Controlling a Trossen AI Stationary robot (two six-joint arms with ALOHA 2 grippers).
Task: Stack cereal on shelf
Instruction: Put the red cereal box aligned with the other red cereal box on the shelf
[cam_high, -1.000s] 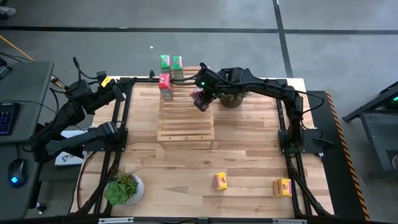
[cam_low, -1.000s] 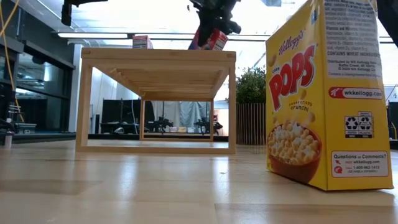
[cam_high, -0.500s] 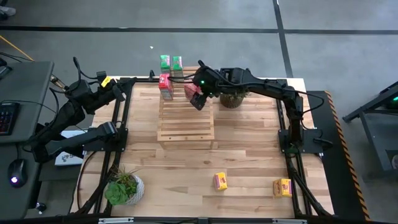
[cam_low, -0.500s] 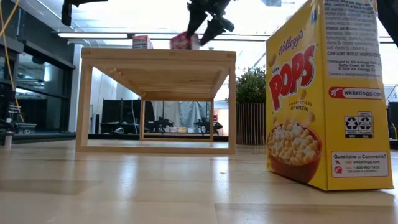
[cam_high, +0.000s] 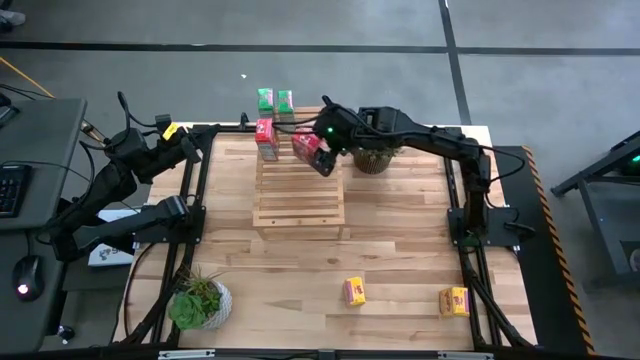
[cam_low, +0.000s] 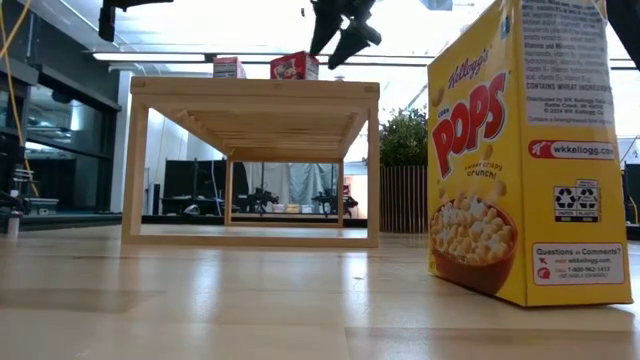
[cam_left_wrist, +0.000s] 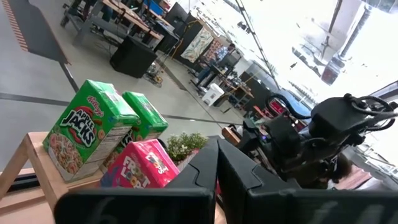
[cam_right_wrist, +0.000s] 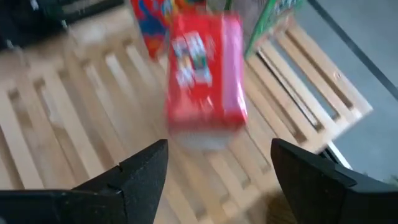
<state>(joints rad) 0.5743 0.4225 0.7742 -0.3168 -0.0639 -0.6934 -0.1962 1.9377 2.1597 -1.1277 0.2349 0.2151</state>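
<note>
High view: four small printed cardboard cereal boxes stand at the far end of the light-wood slatted shelf (cam_high: 299, 186): two green boxes (cam_high: 274, 102) at the back edge, a red box (cam_high: 265, 138) in front of them, and a second red box (cam_high: 305, 146) beside it, just set down. The right gripper (cam_high: 322, 160) sits just beside that second red box, fingers apart and empty. Two yellow boxes (cam_high: 354, 291) are on the wooden tabletop (cam_high: 400, 250) near the front edge, well apart from the shelf. The left arm waits folded at the tabletop's left side.

Progress: by my judgement four of six boxes are placed; the two yellow ones are left.

Low view: the second red box (cam_low: 295, 66) stands upright on the shelf's flat top (cam_low: 255, 88); the right gripper (cam_low: 338, 35) hangs above and beside it, fingers spread, touching nothing. One glossy yellow box (cam_low: 525, 150) fills the foreground.

Left wrist view: the left gripper (cam_left_wrist: 217, 186) shows dark fingers pressed together with nothing between them; beyond are a green box (cam_left_wrist: 87, 130) and a pink-red box (cam_left_wrist: 140, 167).

Right wrist view: the red box (cam_right_wrist: 205, 74) rests on smooth pale slats (cam_right_wrist: 68, 124), clear of the wide-spread fingers (cam_right_wrist: 146, 171).
</note>
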